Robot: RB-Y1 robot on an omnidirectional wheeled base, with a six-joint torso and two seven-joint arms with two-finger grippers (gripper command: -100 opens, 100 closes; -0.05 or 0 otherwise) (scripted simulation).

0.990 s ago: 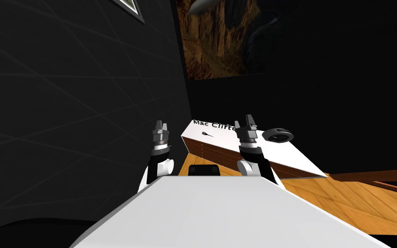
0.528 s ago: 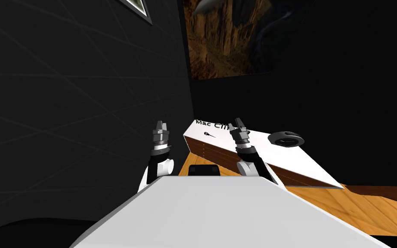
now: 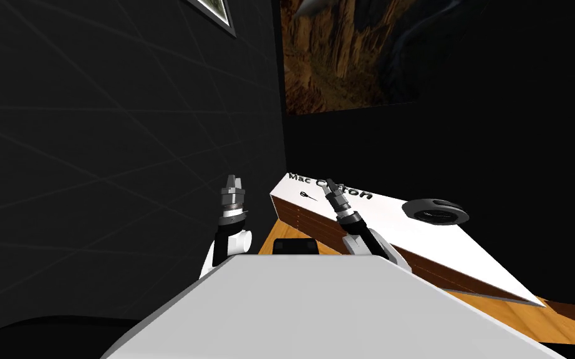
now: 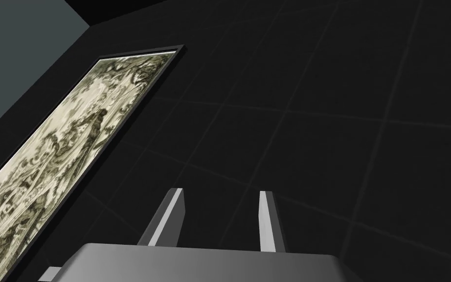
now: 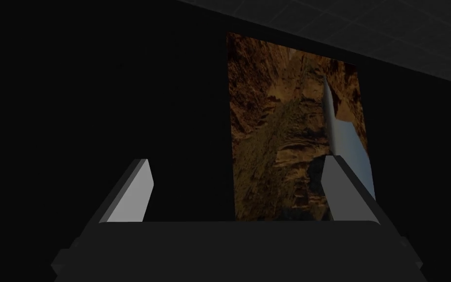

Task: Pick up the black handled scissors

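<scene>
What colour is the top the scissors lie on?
White top with black lettering; clearest in the head view.

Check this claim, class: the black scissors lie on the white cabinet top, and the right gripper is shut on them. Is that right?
One part is wrong. The black scissors do lie on the white cabinet top, but the right gripper is open and empty, not shut on them. The right wrist view shows this.
</scene>
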